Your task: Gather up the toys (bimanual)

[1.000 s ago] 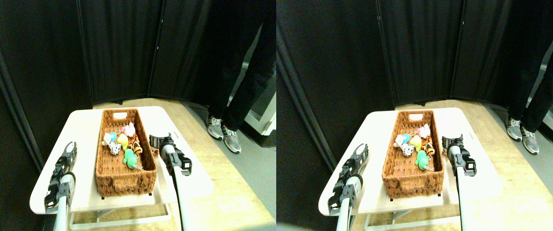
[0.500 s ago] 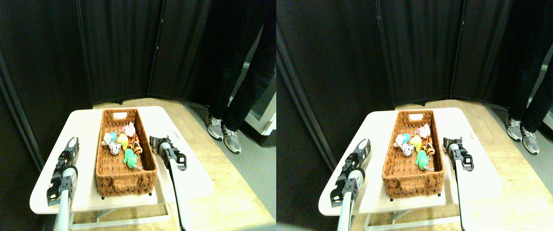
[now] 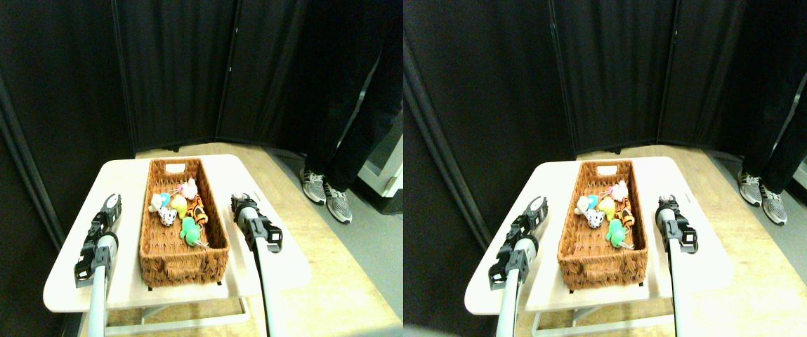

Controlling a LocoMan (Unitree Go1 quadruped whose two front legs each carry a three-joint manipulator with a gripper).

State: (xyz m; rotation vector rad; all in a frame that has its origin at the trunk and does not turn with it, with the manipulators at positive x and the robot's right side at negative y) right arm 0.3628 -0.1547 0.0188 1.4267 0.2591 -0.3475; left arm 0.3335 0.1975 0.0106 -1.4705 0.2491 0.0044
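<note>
Pale table [image 3: 122, 184] on wood floor [image 3: 333, 281]; wicker basket [image 3: 164, 249] sits lengthwise on it.

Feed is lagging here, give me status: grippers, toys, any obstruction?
Left gripper and right gripper flank the long brown wicker basket, both empty. Small plush toys clustered inside basket. Person's legs beyond table; nothing blocking.

Lighting uneven, overhead. Pale table [image 3: 122, 182] overexposed, its surface nearly washed out, glare strongest at the right edge. Black curtains [image 3: 178, 70] swallow detail; upper half dim. Wide-angle bending visible at left edge, where the vertical lines lean. Colours oversaturated on the toys [image 3: 182, 207]. Overall soft, slightly grainy.
</note>
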